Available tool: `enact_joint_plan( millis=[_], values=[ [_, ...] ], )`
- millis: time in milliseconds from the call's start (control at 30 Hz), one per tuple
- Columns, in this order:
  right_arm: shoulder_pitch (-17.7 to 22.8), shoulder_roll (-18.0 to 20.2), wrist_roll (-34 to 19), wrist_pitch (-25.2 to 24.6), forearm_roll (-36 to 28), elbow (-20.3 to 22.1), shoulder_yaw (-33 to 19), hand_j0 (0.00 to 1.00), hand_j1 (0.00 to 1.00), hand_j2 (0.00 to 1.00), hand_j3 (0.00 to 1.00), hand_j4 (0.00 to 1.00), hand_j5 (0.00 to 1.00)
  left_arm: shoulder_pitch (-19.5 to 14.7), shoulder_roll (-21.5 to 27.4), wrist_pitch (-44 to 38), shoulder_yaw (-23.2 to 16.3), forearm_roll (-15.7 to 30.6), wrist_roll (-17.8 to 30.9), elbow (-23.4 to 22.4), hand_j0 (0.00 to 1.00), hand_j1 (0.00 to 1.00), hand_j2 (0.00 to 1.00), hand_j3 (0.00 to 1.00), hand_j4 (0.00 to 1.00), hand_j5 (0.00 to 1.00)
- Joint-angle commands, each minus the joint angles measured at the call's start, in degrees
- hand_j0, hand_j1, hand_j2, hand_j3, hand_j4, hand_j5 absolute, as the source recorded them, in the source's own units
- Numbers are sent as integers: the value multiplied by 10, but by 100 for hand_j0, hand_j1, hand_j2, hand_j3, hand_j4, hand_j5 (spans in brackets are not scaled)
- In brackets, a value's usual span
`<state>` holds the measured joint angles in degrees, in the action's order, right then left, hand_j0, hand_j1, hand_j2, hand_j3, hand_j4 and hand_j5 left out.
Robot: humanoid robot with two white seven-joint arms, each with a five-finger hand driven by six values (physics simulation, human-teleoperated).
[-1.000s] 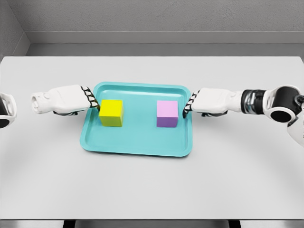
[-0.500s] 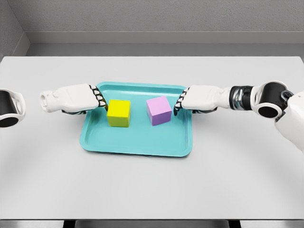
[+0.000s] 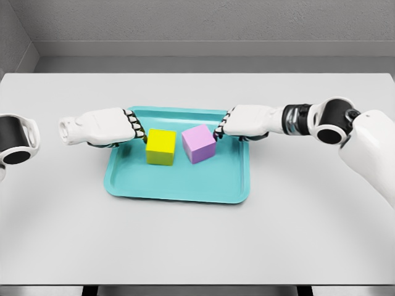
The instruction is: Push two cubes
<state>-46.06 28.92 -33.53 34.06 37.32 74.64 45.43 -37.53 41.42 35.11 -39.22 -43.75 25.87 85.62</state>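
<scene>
- A white table fills the view; a grey wall runs behind its far edge.
- A teal tray sits at table centre, with raised rim.
- The yellow cube and the purple cube rest in the tray's rear half, near each other, a narrow gap between.
- The left hand, fingers curled and holding nothing, has its knuckles against the yellow cube's left side.
- The right hand, likewise curled, touches the purple cube's right side.
- The tray's front half lies bare.
</scene>
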Motion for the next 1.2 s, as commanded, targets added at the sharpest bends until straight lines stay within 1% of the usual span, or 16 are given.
enact_joint_plan(
  millis=[0, 233, 500, 600, 800, 867, 1000, 1133, 1167],
  values=[
    [0, -4, -2, 9, 10, -1, 11, 66, 66, 66, 66, 66, 66, 0, 0, -1, 0, 3, 0, 4, 75, 75, 75, 75, 75, 75],
    [-1, 5, -1, 9, 11, -3, 12, 66, 66, 66, 66, 66, 66, 1, -5, -1, 0, 3, 5, 15, 74, 74, 74, 74, 74, 74],
    [4, 14, -1, 9, 11, 5, 18, 66, 66, 66, 66, 66, 66, 3, -5, -1, 0, 3, 7, 25, 74, 74, 74, 74, 74, 74],
    [4, 17, -1, 9, 11, 24, 19, 66, 66, 66, 66, 66, 66, 4, -5, -1, 0, 4, 7, 31, 74, 74, 74, 74, 74, 74],
    [1, 18, -1, 9, 11, 30, 17, 66, 66, 66, 66, 66, 66, 9, -5, -1, -1, 3, 7, 34, 74, 74, 74, 74, 74, 74],
    [0, 18, -2, 9, 13, 38, 17, 66, 66, 66, 66, 66, 66, 10, -5, -1, -1, 3, 7, 34, 74, 74, 74, 74, 74, 74],
    [1, 18, -2, 9, 14, 46, 18, 66, 66, 66, 66, 66, 66, 21, -7, -1, -1, 2, 9, 38, 74, 74, 74, 74, 74, 74],
    [1, 18, -2, 9, 14, 45, 19, 67, 67, 67, 67, 67, 67, 24, -7, -1, 0, 3, 15, 38, 74, 74, 74, 74, 74, 74],
    [0, 26, -2, 9, 14, 44, 18, 67, 67, 67, 67, 67, 67, 24, -5, -1, 1, 3, 15, 38, 73, 73, 73, 73, 73, 73]
  ],
)
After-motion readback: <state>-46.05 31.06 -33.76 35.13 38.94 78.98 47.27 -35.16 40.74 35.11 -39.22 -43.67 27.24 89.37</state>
